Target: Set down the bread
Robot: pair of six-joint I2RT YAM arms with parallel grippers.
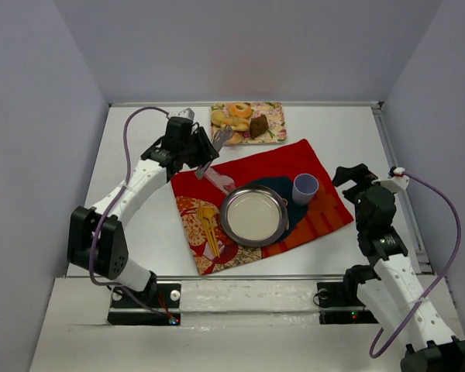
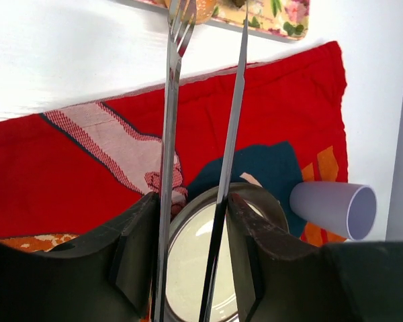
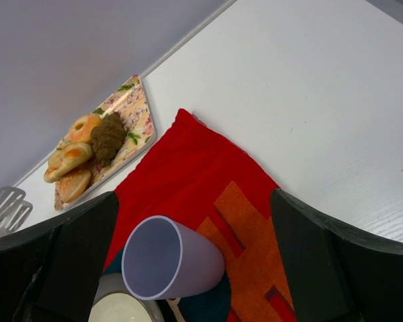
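Bread (image 3: 72, 185): smooth golden oval roll on floral rectangular tray (image 3: 133, 94), upper left of the right wrist view, beside ring doughnuts (image 3: 85, 125). Left gripper (image 2: 193, 208): holding slim steel tongs (image 2: 166, 134). Right gripper (image 3: 193, 194): fingers spread, grasping nothing.

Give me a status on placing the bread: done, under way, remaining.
Done: the left pincer holds the tongs. Under way: the tong tips point at the floral tray, nothing between them yet. Remaining: the bread lies on that tray, and the metal plate, the likely spot, is bare, so grab, carry and set-down are all to come. The right pincer hangs open near the cup.
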